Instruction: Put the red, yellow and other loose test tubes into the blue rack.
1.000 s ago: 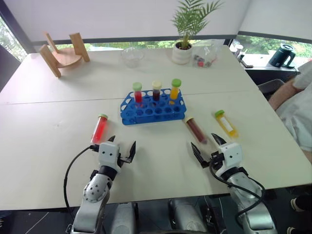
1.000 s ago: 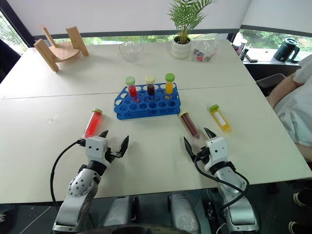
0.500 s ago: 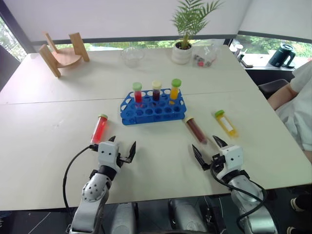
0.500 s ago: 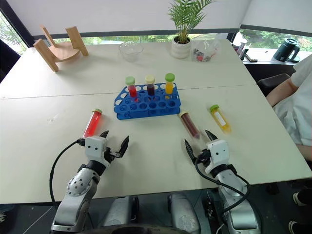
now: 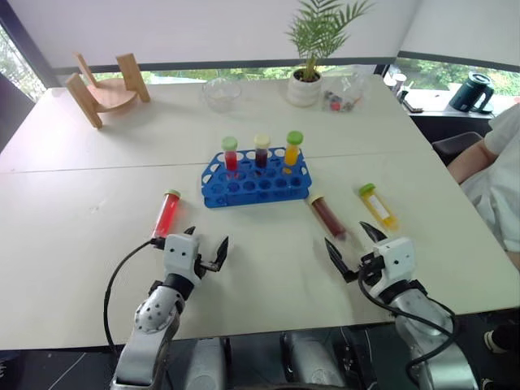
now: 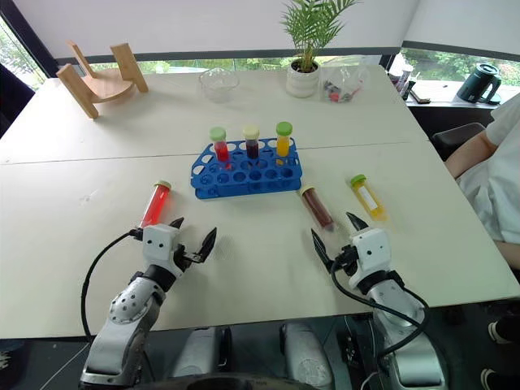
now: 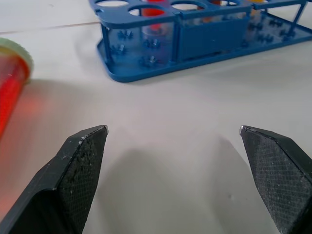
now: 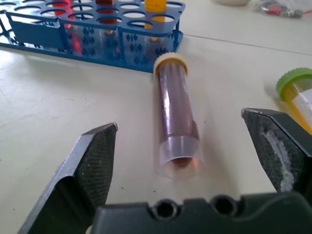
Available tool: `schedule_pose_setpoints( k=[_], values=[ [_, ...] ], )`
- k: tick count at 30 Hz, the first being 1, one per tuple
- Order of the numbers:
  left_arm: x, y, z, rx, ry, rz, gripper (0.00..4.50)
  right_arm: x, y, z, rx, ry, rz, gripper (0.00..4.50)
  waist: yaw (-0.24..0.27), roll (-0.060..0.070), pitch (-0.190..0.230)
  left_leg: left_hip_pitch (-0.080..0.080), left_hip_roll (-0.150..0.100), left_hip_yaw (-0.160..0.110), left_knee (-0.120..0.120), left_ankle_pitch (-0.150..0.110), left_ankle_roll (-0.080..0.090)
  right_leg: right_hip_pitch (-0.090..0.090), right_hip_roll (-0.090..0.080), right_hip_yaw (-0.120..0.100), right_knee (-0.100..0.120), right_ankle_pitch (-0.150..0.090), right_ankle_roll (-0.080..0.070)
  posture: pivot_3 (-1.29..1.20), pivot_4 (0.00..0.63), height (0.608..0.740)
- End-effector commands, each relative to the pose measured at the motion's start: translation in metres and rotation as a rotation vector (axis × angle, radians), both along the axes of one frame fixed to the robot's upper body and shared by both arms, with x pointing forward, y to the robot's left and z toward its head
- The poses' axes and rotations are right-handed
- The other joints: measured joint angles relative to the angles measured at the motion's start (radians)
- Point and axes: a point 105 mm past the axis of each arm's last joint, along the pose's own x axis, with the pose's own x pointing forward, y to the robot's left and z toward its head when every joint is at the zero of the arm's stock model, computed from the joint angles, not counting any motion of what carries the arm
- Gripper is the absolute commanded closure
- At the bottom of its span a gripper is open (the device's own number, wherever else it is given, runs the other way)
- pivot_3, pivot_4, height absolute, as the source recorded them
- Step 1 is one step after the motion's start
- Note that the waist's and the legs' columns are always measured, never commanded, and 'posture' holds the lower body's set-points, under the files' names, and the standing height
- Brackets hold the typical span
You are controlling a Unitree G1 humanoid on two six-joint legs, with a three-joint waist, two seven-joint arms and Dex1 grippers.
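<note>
Three capped test tubes lie loose on the white table (image 5: 97,195) around the blue rack (image 5: 254,180), which already holds three upright tubes along its far row; the red tube (image 5: 166,214) rests on its side near the rack's left end, the dark brown tube (image 5: 327,216) lies just off its right end, and the yellow tube (image 5: 377,205) lies beyond that, nearer the table's right edge. The left gripper (image 5: 201,246) sits close to the red tube with jaws spread wide and empty; the right gripper (image 5: 354,244) is equally wide and empty, the brown tube lined up between its fingers in the right wrist view. The tubes look light, rigid and smooth (clear plastic, probably, and liable to roll or slip); a hold across mid-barrel, squeezed gently, seems safest; each is liquid-filled with a green or cream screw cap.
</note>
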Motion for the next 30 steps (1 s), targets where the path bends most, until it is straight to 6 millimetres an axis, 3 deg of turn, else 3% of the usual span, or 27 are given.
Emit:
schedule_pose_setpoints(
  k=[1,7,11,15,26,29,30],
  values=[
    [0.000,-0.009,0.046,-0.020,-0.055,-0.203,0.03,0.010,-0.007,0.043,0.000,-0.010,0.004,0.00,-0.001,0.000,0.000,-0.001,0.000,0.000,0.001,0.000,0.000,-0.001,0.000,0.000,0.000,0.000,0.000,0.00,0.150,0.740],
    [-0.012,-0.002,0.099,0.058,0.041,-0.614,0.03,0.045,-0.039,0.085,-0.034,0.279,-0.057,0.00,-0.002,0.002,0.003,-0.003,0.000,-0.001,0.002,0.000,0.000,-0.002,0.001,-0.001,0.001,0.001,-0.001,0.00,0.150,0.740],
    [-0.025,0.010,0.119,0.111,0.143,-0.819,0.03,0.060,-0.056,0.095,-0.068,0.546,-0.076,0.00,0.000,0.003,0.004,-0.010,0.000,-0.001,0.002,0.000,0.001,-0.009,0.001,-0.001,0.001,0.001,-0.001,0.00,0.150,0.740],
    [-0.027,0.013,0.130,0.127,0.164,-0.902,0.03,0.074,-0.062,0.090,-0.079,0.705,-0.068,0.00,-0.001,0.001,0.006,-0.014,0.000,0.000,0.001,-0.002,0.004,-0.014,0.001,-0.001,0.000,0.000,0.000,0.00,0.150,0.740],
    [-0.029,0.014,0.144,0.173,0.136,-0.965,0.03,0.113,-0.081,0.061,-0.197,0.841,-0.059,0.00,-0.003,0.004,0.014,-0.022,0.000,0.001,0.004,-0.003,0.007,-0.022,0.002,-0.001,0.001,0.003,0.005,0.00,0.150,0.740],
    [-0.029,0.014,0.146,0.184,0.121,-0.959,0.00,0.120,-0.082,0.053,-0.225,0.863,-0.029,0.80,-0.002,0.004,0.014,-0.022,0.000,0.001,0.005,-0.003,0.007,-0.022,0.002,-0.001,0.002,0.003,0.005,0.00,0.150,0.740],
    [-0.029,0.013,0.146,0.182,0.118,-0.958,0.00,0.122,-0.083,0.052,-0.234,0.867,-0.021,1.33,-0.002,0.004,0.014,-0.022,0.000,0.001,0.005,-0.003,0.007,-0.022,0.002,-0.001,0.002,0.003,0.005,0.00,0.150,0.740]
  ],
)
